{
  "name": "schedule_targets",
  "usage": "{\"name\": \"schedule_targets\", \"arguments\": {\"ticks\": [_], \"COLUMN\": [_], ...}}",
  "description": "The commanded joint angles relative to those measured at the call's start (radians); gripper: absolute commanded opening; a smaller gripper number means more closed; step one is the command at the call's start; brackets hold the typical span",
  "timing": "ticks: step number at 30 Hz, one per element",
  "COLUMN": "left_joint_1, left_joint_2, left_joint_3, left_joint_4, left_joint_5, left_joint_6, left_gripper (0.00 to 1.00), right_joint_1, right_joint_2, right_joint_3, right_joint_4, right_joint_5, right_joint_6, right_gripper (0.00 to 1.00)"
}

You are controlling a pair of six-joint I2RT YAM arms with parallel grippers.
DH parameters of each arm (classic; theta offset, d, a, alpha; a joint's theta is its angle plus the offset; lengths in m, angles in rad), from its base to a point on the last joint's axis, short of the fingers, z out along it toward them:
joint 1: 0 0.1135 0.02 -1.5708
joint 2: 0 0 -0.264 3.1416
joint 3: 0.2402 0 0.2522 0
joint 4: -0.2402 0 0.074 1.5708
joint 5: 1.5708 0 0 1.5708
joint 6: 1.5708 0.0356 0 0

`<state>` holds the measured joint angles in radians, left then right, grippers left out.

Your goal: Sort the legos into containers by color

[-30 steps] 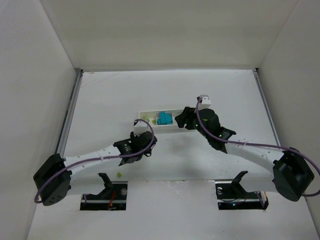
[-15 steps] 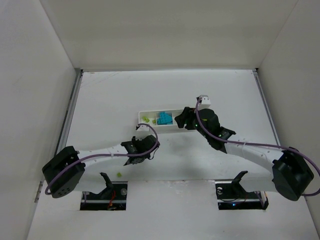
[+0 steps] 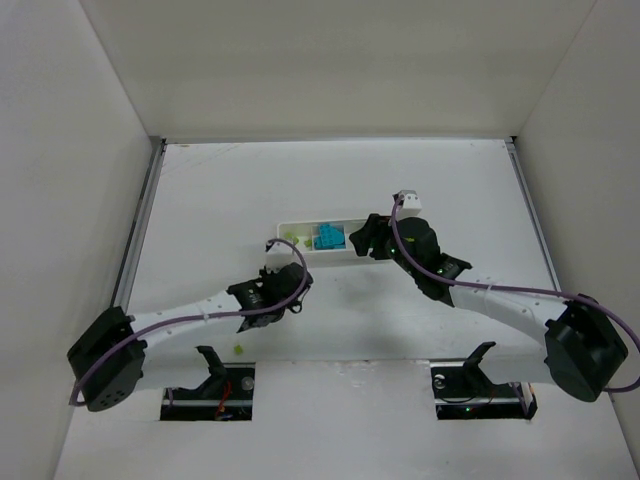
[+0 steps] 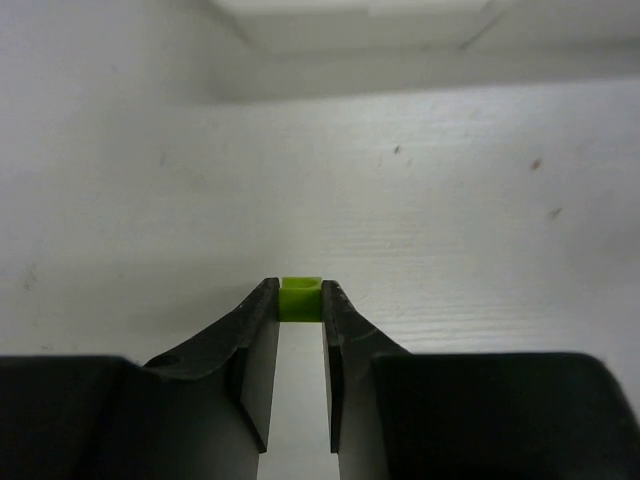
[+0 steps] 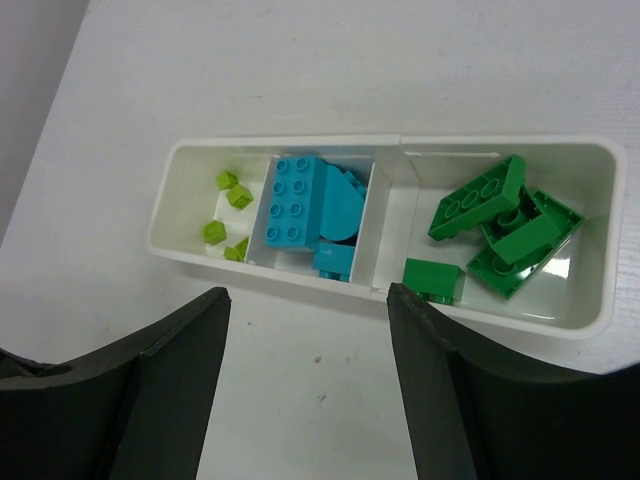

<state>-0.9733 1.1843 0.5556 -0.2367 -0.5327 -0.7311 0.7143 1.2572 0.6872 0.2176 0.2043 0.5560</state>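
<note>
White surface [image 3: 200,200] is carrying everything. Long shallow white plastic tray [image 5: 390,142] is sitting mid-surface and holding sorted colours:
- dark green bricks [image 5: 500,230] at one end
- cyan-blue bricks [image 5: 300,200] in the middle
- tiny yellow-green bits [image 5: 238,198] at the other end

Right claw [image 5: 305,293] is hovering over the tray's near wall, jaws standing wide and gripping nothing, probably parked clear. Left claw [image 4: 299,295] is working near the tray and pinching a pale yellow-green brick [image 4: 300,299] at its very tips, jaws nearly together. Can't tell if it's off the surface. I'm judging it's bound for the yellow-green end. Another yellow-green stray [image 3: 239,348] is lying by the left base.
</note>
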Motion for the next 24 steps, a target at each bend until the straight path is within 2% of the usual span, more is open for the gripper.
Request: {"name": "schedule_targets", "arguments": {"ticks": [1, 4, 9, 12, 14, 18, 24], "left_joint_1": [0.054, 0.136, 0.242, 0.285, 0.31, 0.315, 0.314], "left_joint_2": [-0.106, -0.066, 0.128, 0.228, 0.267, 0.279, 0.125], "left_joint_3": [0.113, 0.18, 0.289, 0.331, 0.349, 0.353, 0.31], "left_joint_4": [0.106, 0.222, 0.344, 0.379, 0.389, 0.416, 0.427], "left_joint_5": [-0.058, -0.021, 0.072, 0.096, 0.106, 0.111, 0.086], "left_joint_6": [0.099, 0.186, 0.257, 0.272, 0.277, 0.283, 0.3], "left_gripper": [0.12, 0.13, 0.14, 0.15, 0.18, 0.39, 0.61], "right_joint_1": [0.003, 0.003, 0.003, 0.003, 0.006, 0.033, 0.176], "right_joint_2": [-0.031, -0.041, -0.074, -0.094, -0.102, -0.113, -0.096], "right_joint_3": [0.002, -0.006, -0.021, -0.035, -0.041, -0.041, -0.014], "right_joint_4": [0.051, 0.051, 0.045, 0.043, 0.043, 0.04, 0.057], "right_joint_5": [-0.003, -0.003, -0.003, -0.003, -0.006, -0.006, -0.038], "right_joint_6": [0.01, 0.015, 0.015, 0.015, 0.016, 0.015, -0.011], "right_gripper": [0.71, 0.71, 0.69, 0.63, 0.55, 0.39, 0.32]}}
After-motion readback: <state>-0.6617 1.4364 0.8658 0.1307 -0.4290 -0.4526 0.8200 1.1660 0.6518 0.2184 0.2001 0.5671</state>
